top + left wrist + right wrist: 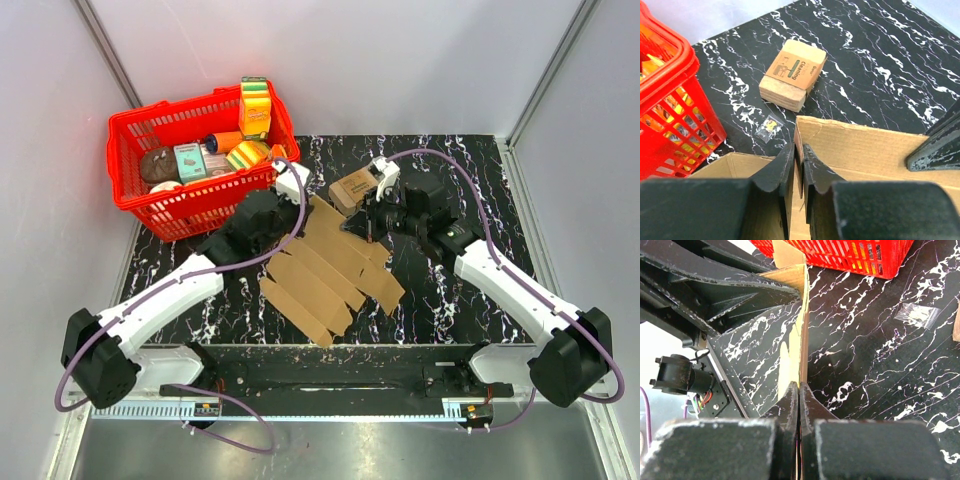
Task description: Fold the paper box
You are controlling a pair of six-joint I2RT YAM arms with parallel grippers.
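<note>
Red basket of groceries, small printed box, plastic baggie, marbled table

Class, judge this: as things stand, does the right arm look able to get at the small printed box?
Probably not yet: the right gripper is shut on the paper box. The small printed box lies close by, uncovered, so it looks reachable once released.

Plain brown paper box, black surface veined with white, red lattice basket, tan small box printed dark on top
</note>
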